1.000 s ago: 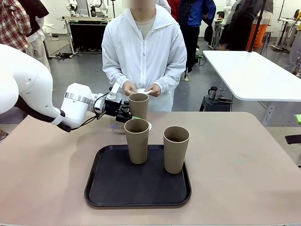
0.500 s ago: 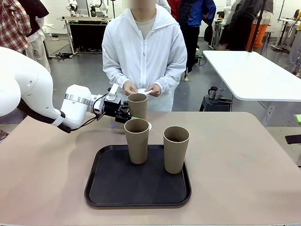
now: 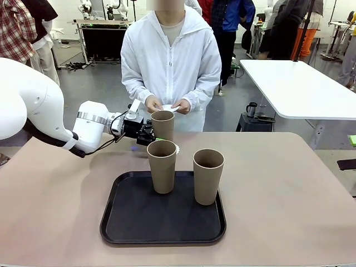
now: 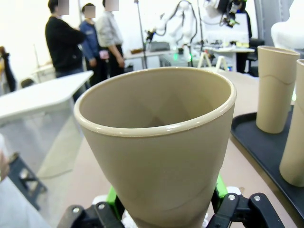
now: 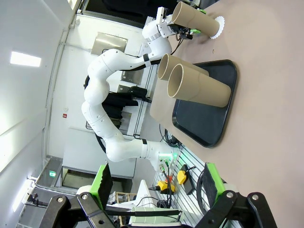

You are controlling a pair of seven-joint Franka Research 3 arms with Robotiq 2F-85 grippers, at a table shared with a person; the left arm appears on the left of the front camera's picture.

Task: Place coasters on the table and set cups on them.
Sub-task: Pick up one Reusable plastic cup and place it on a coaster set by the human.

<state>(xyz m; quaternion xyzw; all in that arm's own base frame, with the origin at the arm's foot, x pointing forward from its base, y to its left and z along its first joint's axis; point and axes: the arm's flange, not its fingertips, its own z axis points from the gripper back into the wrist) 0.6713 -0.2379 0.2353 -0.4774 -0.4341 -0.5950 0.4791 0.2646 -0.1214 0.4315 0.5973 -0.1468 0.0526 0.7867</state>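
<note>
One coaster has been laid on the table just beyond the far rim of the tray. One cup is held upright over it by the left gripper, whose jaws are closed on the cup's lower wall. Whether the base is already resting on the paper cannot be told. Two more — a second cup and a third cup — are standing on the tray's far half, so about a third of the job is judged done. More white coasters appear to be kept in the person's hands, beyond the tray. The right gripper, well apart from the tray, is spread wide and nothing is held in it. Bare tabletop is left on both sides of the tray. Room is tightest behind it, where the held cup is set close to the second cup — a withdrawal away from the tray is judged safest.
</note>
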